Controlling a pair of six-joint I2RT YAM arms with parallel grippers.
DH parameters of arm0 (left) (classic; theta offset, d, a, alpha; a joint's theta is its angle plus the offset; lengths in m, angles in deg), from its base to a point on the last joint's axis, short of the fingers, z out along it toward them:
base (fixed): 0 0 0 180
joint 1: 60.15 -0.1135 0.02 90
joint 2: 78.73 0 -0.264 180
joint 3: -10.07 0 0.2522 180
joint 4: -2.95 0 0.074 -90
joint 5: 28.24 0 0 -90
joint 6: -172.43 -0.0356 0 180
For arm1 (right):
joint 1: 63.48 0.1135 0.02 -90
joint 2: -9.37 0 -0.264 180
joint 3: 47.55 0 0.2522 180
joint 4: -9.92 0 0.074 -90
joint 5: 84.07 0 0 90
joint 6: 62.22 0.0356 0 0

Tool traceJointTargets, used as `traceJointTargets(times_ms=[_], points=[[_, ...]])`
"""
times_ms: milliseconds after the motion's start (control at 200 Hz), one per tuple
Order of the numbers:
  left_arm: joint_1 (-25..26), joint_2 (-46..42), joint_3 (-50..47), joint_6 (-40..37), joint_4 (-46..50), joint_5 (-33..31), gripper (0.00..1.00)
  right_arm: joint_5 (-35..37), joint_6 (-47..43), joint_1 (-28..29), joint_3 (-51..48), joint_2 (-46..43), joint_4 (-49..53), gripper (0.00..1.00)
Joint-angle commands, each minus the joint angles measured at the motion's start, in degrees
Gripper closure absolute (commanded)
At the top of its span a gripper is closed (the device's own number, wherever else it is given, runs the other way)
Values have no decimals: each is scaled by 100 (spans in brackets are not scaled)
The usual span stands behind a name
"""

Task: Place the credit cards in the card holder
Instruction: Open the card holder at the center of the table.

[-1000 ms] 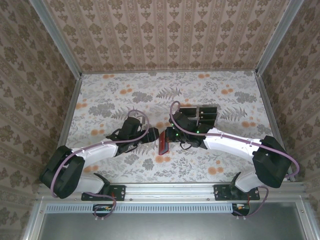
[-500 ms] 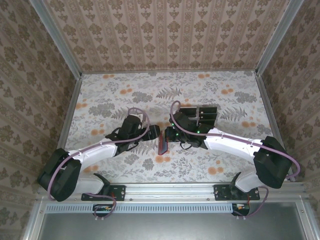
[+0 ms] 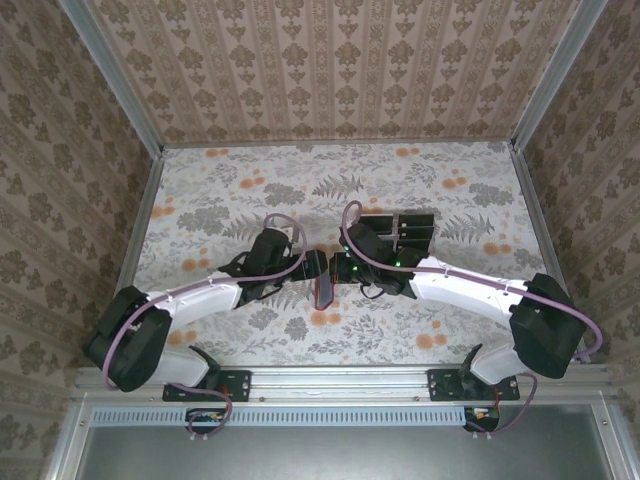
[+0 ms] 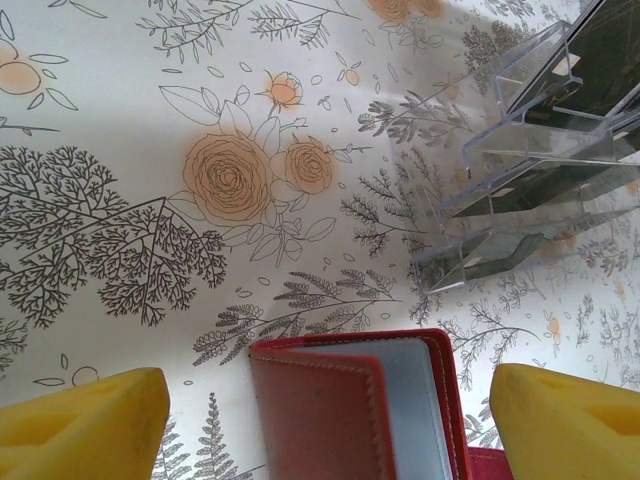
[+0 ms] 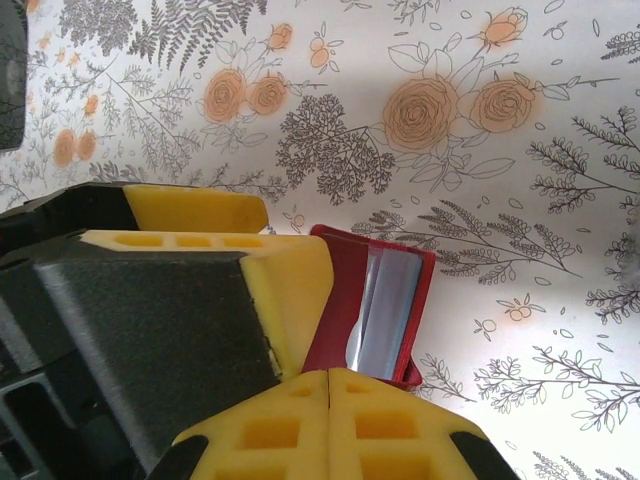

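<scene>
The red card holder [image 3: 325,288] is at mid-frame between the arms, half open. It looks light and floppy at the fold, so I'd grip one cover's edge. The left end effector [image 4: 325,425] gapes around it. The right end effector [image 5: 330,400] is closed at its lower edge.

From above, the left arm [image 3: 200,295] is seen stretched from the lower left toward the frame's centre. The right arm [image 3: 470,285] is seen reaching in from the lower right, so that the two wrists are set close together, facing each other at mid-frame. The left gripper [image 4: 325,415] is held with its yellow fingers [image 4: 85,425] spread wide, one in each bottom corner. The right gripper [image 5: 330,380] is seen with its fingers pressed flat together.
</scene>
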Motion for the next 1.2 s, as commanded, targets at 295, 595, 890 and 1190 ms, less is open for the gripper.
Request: traceJointTargets(times_ms=[295,595,890,1190], points=[[51,175,-15,-135,458,-458,20,1,126,-175,-411,-244,-183,100],[17,43,-310,-195,818,-826,27,34,285,-392,-1263,-246,-524,100],[4,-361,-429,-297,1537,-1393,25,400,296,-408,-1751,-184,-588,100],[1,-395,-556,-279,1963,-1703,23,379,336,-407,-1863,85,-825,100]])
